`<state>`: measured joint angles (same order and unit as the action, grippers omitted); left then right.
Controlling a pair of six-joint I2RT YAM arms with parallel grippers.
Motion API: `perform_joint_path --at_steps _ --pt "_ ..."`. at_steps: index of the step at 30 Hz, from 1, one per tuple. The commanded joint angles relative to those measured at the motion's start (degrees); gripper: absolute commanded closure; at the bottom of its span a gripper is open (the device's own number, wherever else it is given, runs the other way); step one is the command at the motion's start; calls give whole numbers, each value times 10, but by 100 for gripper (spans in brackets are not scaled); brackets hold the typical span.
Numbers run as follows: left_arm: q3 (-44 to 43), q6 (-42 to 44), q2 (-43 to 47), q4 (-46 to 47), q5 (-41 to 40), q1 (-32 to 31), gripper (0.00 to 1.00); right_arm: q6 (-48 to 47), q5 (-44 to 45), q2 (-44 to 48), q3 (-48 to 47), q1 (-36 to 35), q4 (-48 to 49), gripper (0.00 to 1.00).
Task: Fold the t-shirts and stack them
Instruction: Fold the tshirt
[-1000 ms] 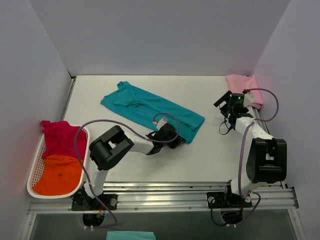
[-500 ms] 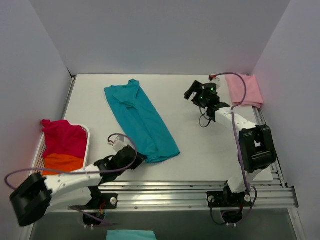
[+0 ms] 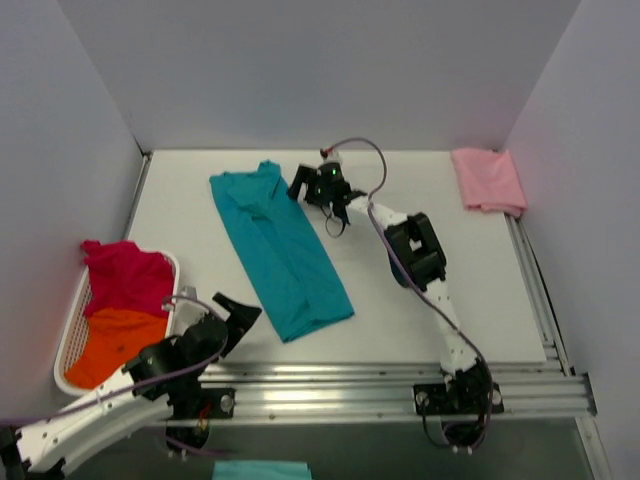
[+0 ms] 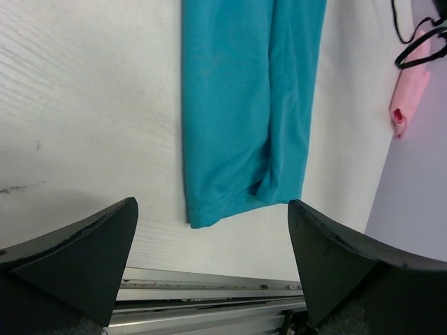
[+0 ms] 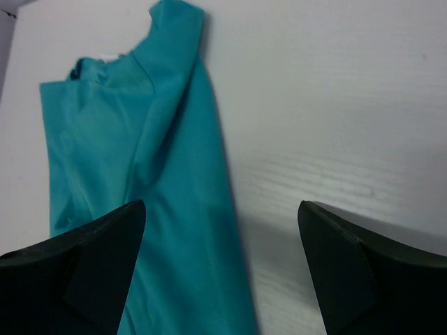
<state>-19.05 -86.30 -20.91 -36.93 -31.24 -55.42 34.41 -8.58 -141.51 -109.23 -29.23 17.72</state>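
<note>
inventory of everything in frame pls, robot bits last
teal soft-fabric t-shirt: 1, teal, folded into a long strip, flat on the table left of centre
pale pink folded fabric t-shirt: 1, pink, far right corner of table
magenta-red crumpled fabric t-shirt: 1, magenta-red, far end of basket, spilling over its rim
orange crumpled fabric t-shirt: 1, orange, near end of basket
white plastic lattice basket: 1, white, left edge of table
flat white table: 1, white
silver metal rail: 1, silver, near table edge
left claw: 1, black, open, empty, by teal shirt's near end
right claw: 1, black, open, empty, by its collar end
</note>
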Motion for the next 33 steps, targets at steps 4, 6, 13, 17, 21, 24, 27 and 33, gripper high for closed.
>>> perform_joint_path --at_steps 4,6,13,17,21,24,27,33 --pt "-10 -8 -14 -73 -43 -2 1 2 -27 -81 -127 -6 -41 14" --pt "-13 -7 -26 -69 -45 -2 0 10 -31 -90 -142 -10 -38 14" --pt "-20 -4 -34 -66 -58 -2 5 32 -45 -125 -164 -39 -19 14" --pt "-20 -8 -23 -84 -62 -3 5 40 -46 -143 -187 -55 -22 16" --pt "-20 -17 1 -113 -63 -2 6 50 -43 -158 -199 -58 -22 36" --pt "-20 -24 24 -146 -65 -3 7 53 -39 -162 -201 -58 -21 62" --pt "-19 -27 43 -164 -68 -3 8 53 -34 -163 -205 -56 -22 88" --pt "-19 -31 50 -173 -69 -2 10 51 -1 -145 -181 -38 -22 100"
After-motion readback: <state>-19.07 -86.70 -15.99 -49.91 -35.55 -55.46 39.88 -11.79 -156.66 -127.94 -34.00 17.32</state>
